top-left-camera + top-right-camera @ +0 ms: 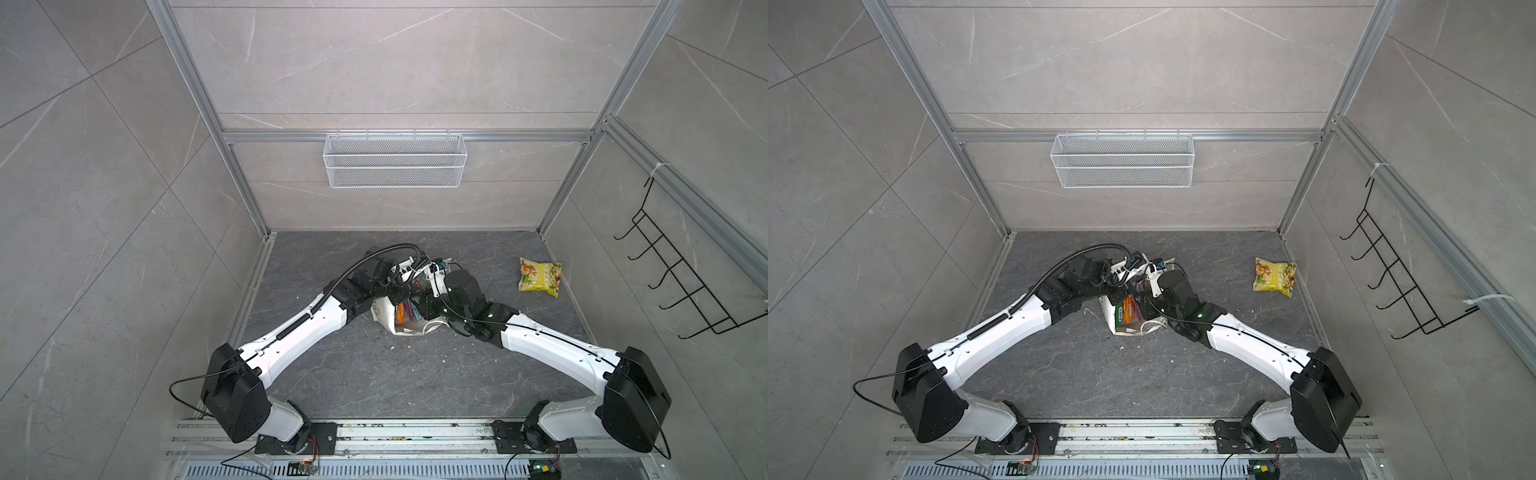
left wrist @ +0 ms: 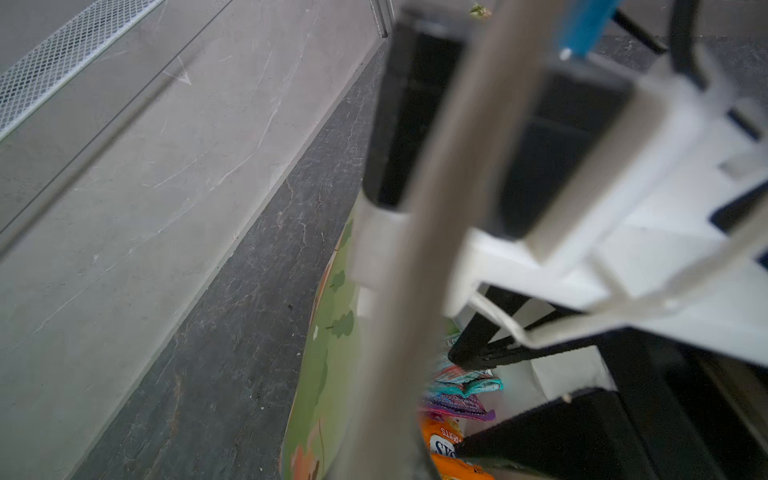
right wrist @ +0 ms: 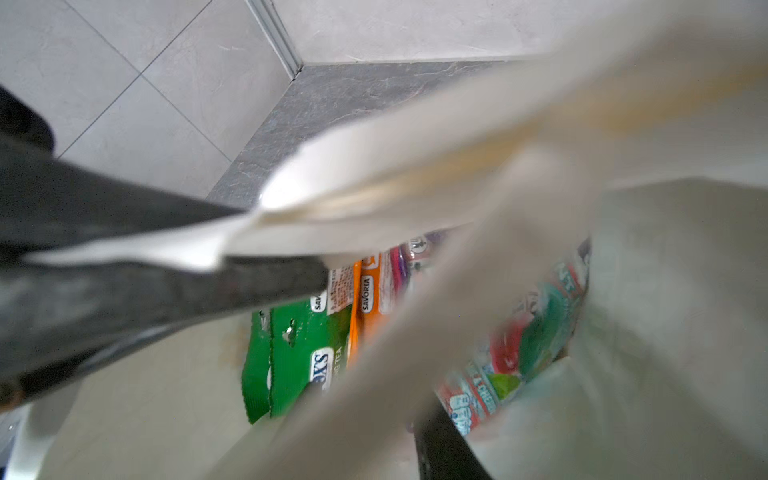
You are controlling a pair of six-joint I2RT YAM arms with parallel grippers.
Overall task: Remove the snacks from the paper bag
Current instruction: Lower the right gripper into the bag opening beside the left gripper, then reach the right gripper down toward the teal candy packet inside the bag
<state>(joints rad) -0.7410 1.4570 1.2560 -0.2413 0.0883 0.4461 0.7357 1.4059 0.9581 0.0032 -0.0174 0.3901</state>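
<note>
The white paper bag (image 1: 388,318) (image 1: 1115,322) stands mid-floor with its mouth up. Several snacks (image 1: 405,311) (image 1: 1127,309) stand inside: green (image 3: 291,357), orange (image 3: 368,299), teal (image 2: 469,380) and purple (image 2: 457,405) packets. A yellow chip bag (image 1: 539,276) (image 1: 1275,277) lies on the floor to the right. My left gripper (image 1: 400,291) (image 1: 1120,291) is shut on the bag's rim; its dark fingers (image 3: 166,270) pinch the paper. My right gripper (image 1: 422,307) (image 2: 455,403) is also shut on the bag's rim, above the packets, pinching the paper. A blurred white flap hides part of it.
A white wire-mesh basket (image 1: 395,162) hangs on the back wall. A black hook rack (image 1: 681,270) sticks out from the right wall. Aluminium posts frame the grey floor (image 1: 374,374), and the arm bases sit on a front rail (image 1: 415,432).
</note>
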